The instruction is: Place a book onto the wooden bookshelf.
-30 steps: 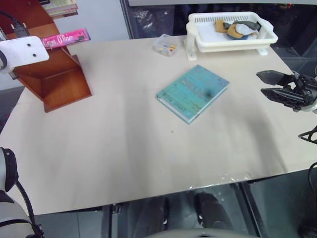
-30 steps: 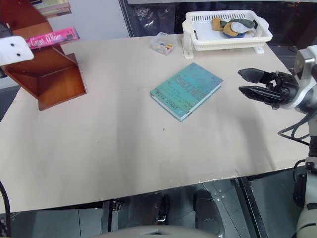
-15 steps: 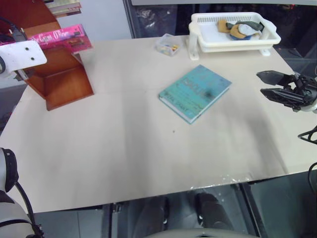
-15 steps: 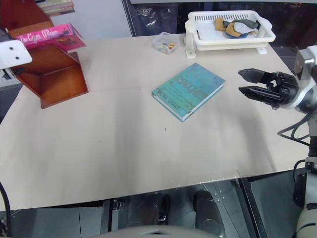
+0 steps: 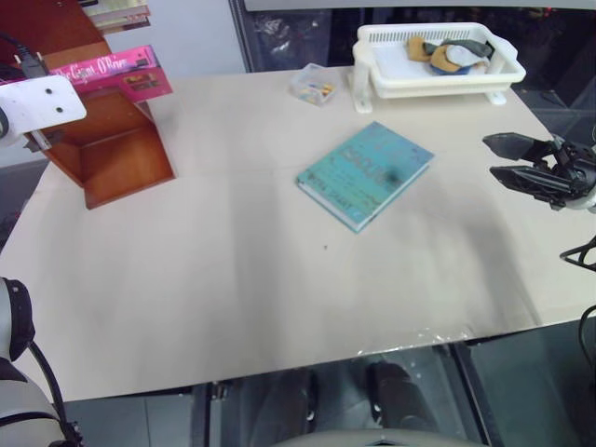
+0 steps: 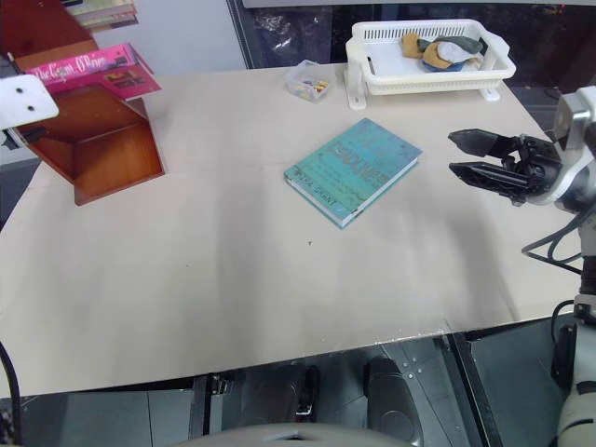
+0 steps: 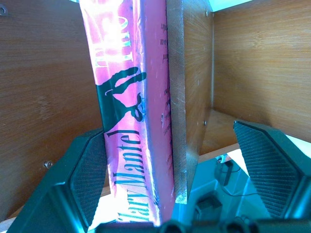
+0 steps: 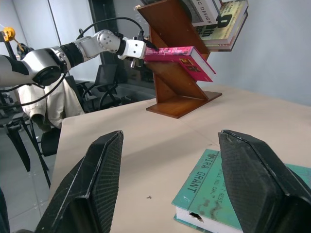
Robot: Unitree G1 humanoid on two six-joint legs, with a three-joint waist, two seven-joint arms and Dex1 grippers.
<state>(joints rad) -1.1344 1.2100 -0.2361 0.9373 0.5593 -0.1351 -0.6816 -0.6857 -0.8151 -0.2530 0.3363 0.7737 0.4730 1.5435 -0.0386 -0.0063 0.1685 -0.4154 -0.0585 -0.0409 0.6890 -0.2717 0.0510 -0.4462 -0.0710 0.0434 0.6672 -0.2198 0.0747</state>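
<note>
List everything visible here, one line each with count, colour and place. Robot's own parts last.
pink book: one, bright pink, lying on a tier of the bookshelf, overhanging its edge
wooden bookshelf: one, reddish-brown, far left of the table
pale books: a few, on the shelf's upper tier
teal book: one, flat mid-table
white basket tray: one, far right, holding crumpled items
small clear box: one, beside the tray
table: one, beige top
left pincer: open, straddling the pink book and shelf board
right pincer: open, above the table's right edge
</note>
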